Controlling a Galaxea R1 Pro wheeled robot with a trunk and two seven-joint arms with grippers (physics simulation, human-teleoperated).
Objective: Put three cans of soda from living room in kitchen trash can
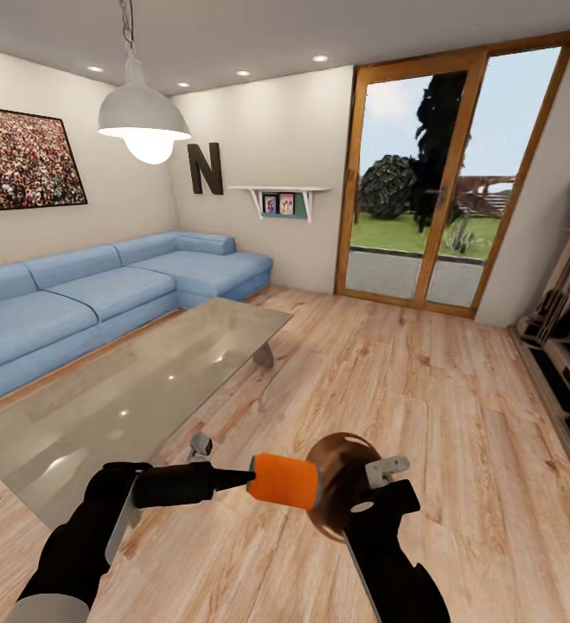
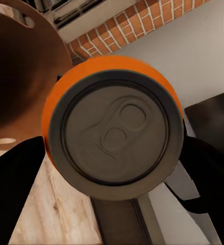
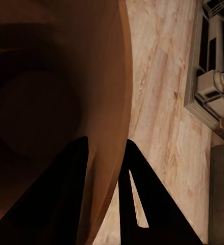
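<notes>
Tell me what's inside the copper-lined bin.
The round copper-brown-lined bin, held by the right tool, shows only bare dark interior; its lower depths are shadowed. The orange soda can remains outside.

Blue corner sofa (image 1: 103,294), glass table (image 1: 137,398) (low), plank floor (image 1: 406,381), glass doors (image 1: 445,173).

Bright daylight through the glass doors (image 1: 445,173), a glowing pendant lamp (image 1: 146,130), glare on the glass table (image 1: 137,389).

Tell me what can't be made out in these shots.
- Trash can contents: in the head view the orange can covers its left edge; in the right wrist view its inside is too dark.
- Left claw grip: head view, fingertips hidden behind the can.
- Shelf photos: head view, too small.
</notes>
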